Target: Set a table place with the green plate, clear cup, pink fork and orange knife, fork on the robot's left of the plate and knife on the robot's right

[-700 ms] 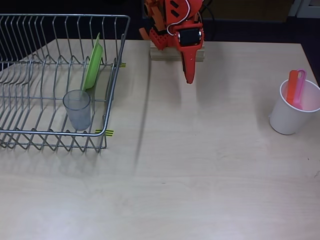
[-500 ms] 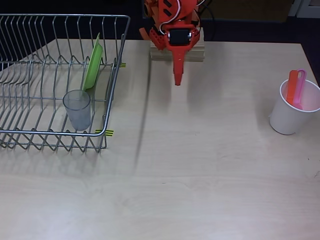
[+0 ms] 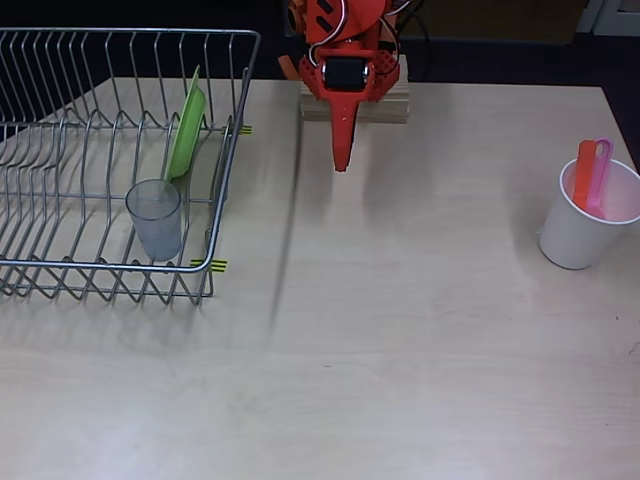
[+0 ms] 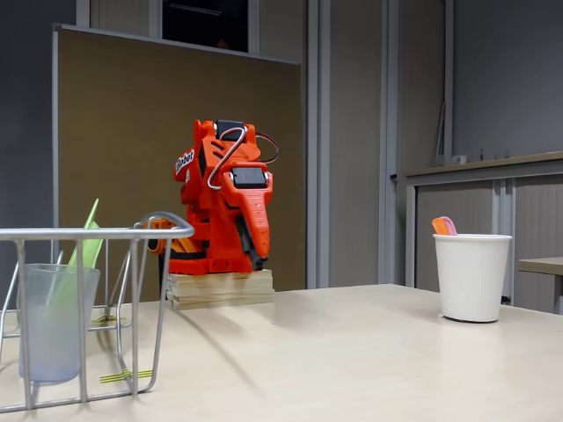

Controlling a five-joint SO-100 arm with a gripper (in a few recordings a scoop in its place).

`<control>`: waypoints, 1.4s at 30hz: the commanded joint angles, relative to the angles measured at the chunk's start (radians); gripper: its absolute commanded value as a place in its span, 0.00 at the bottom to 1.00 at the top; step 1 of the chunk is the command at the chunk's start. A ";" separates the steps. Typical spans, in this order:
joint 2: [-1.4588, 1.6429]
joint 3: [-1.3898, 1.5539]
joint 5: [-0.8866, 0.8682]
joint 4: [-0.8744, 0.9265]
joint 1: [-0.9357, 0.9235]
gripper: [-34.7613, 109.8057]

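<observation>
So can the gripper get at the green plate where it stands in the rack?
Probably yes. The green plate stands on edge in the dish rack, its top rim clear of the wires. The cup sits in front, the gripper off to the side.

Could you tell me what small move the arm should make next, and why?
Probably swing the pincer toward the dish rack at the left of the overhead view. The green plate stands on edge in it beside the clear cup, nothing is laid on the table yet, and the plate anchors the setting. The pincer hangs near the arm's base, holding nothing.
</observation>
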State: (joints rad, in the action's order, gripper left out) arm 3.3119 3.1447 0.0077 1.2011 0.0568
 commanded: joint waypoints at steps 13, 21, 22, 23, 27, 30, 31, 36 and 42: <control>0.012 -0.003 0.025 0.014 0.011 0.30; 0.012 -0.003 0.025 0.014 0.011 0.30; 0.012 -0.003 0.025 0.014 0.011 0.30; 0.012 -0.003 0.043 0.014 0.011 0.30; 0.011 -0.003 0.175 0.009 0.018 0.30; 0.021 -0.003 0.377 -0.014 0.052 0.29; 0.021 -0.006 0.436 -0.040 0.049 0.29; 0.023 -0.138 0.612 -0.002 -0.006 0.29; -0.169 -0.428 0.618 0.044 -0.054 0.27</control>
State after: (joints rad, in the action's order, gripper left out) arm 3.2275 2.8747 0.6167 1.2303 0.0153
